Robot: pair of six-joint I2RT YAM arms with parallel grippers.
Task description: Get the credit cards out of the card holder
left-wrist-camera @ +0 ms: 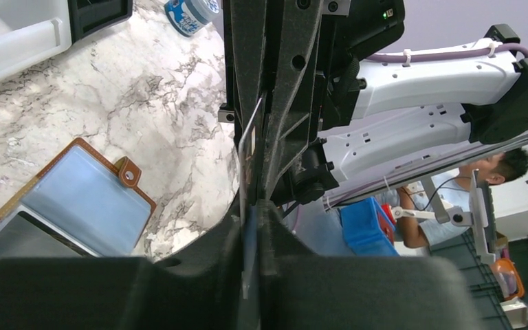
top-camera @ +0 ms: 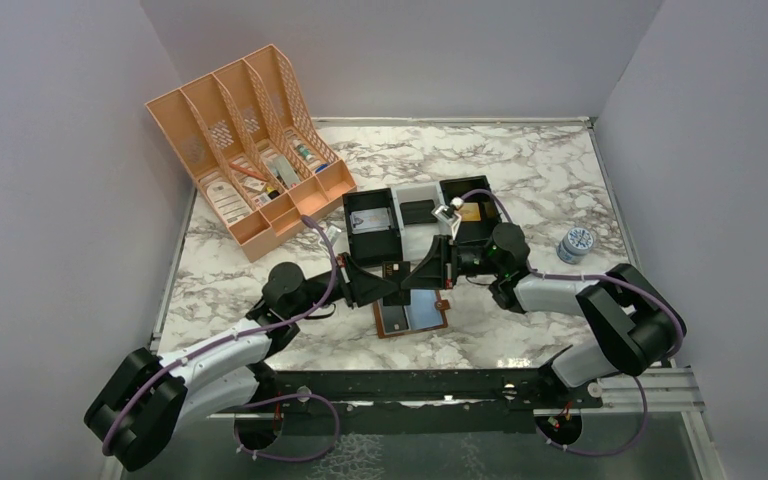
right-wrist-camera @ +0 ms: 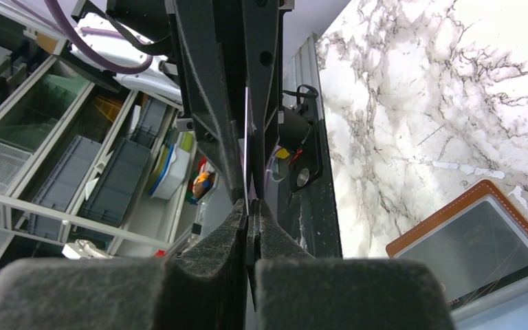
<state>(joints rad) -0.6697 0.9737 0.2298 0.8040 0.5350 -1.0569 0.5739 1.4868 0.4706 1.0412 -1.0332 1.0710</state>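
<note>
- Grey walls [top-camera: 50, 150] box in a marble-patterned tabletop [top-camera: 550, 170]. An organiser [top-camera: 250, 140] and trays [top-camera: 415, 215] sit towards the back, away from the work.
- The brown holder [top-camera: 412, 315] lies spread flat on the tabletop with its pockets up, probably so cards can slide out.
- Left pincer [left-wrist-camera: 253, 213] and right pincer [right-wrist-camera: 250, 210] meet tip to tip above the holder, both clenched on one card [left-wrist-camera: 249, 124].
- The card is held flat between them, clear of the holder, which looks like a handover.
</note>
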